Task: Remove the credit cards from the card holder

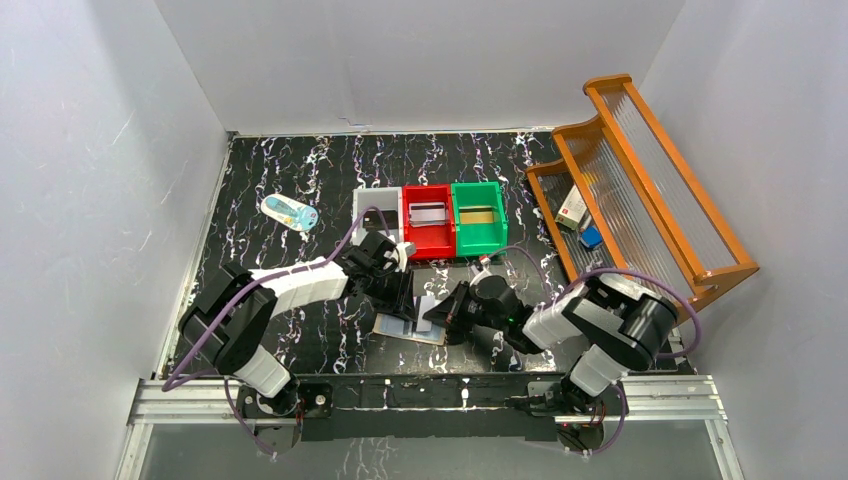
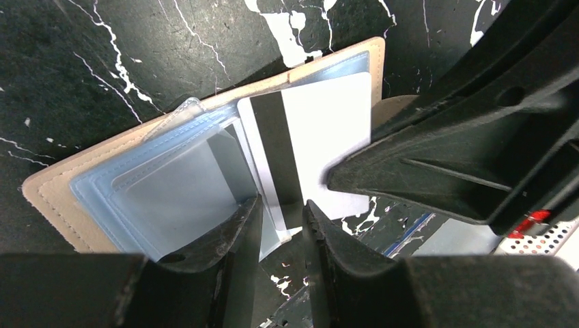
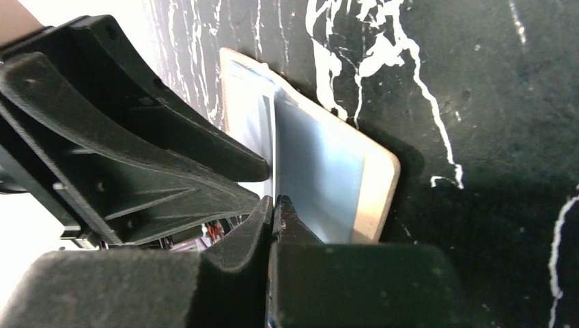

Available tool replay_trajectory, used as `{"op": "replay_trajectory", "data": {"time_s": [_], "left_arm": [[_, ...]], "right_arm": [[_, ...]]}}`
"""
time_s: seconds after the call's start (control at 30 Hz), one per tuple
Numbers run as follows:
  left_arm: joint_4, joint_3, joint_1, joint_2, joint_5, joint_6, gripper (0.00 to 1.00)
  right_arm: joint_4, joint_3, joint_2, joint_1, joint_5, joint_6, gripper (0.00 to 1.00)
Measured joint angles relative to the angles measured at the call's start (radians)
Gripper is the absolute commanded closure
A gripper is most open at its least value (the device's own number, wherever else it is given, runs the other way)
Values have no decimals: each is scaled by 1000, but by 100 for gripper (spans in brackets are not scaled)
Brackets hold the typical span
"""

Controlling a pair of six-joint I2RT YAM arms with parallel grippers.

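Note:
The card holder [image 1: 398, 328] lies open on the black table, with a beige rim [image 2: 61, 205] and pale blue pockets; it also shows in the right wrist view [image 3: 379, 184]. A white credit card [image 2: 328, 116] with a black stripe sticks halfway out of a pocket. My right gripper [image 1: 437, 315] is shut on that card's near edge [image 3: 274, 202]; its tip shows in the left wrist view [image 2: 332, 179]. My left gripper [image 1: 398, 292] hangs over the wallet's pockets [image 2: 281, 212], jaws a little apart, nothing held, one finger [image 2: 235, 229] at the pocket.
White [image 1: 372, 203], red [image 1: 428, 245] and green [image 1: 480, 243] bins stand behind the wallet; a grey card [image 1: 428, 212] lies in the red one, a gold card [image 1: 478, 215] in the green. A wooden rack [image 1: 640, 180] stands at the right. A plastic packet [image 1: 290, 212] lies at the back left.

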Motion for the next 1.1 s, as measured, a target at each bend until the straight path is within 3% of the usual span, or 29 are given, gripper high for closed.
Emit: {"op": "replay_trajectory", "data": {"time_s": [0.17,0.43,0.6,0.7,0.93,1.03,1.1], "left_arm": [[-8,-11,-3,-27,-29,-2,70],[-76,-38,-5,-146,-142,-5,48],[-125,-34,-5,-280,-235,-4,28],[-163,-24,-5,-365,-305,0,20],[-282,35,5,-518,-480,29,14],[-330,46,8,-576,-575,40,4],[-373,49,10,-602,-662,41,2]], "right_arm": [[-61,-3,-68,0,26,-18,100],[-245,-4,-246,0,88,-88,100],[-344,-5,-384,0,140,-145,100],[-392,-5,-456,0,171,-187,100],[-517,-4,-604,0,259,-320,100],[-565,6,-647,0,299,-398,100],[-605,41,-654,0,322,-457,100]]}}
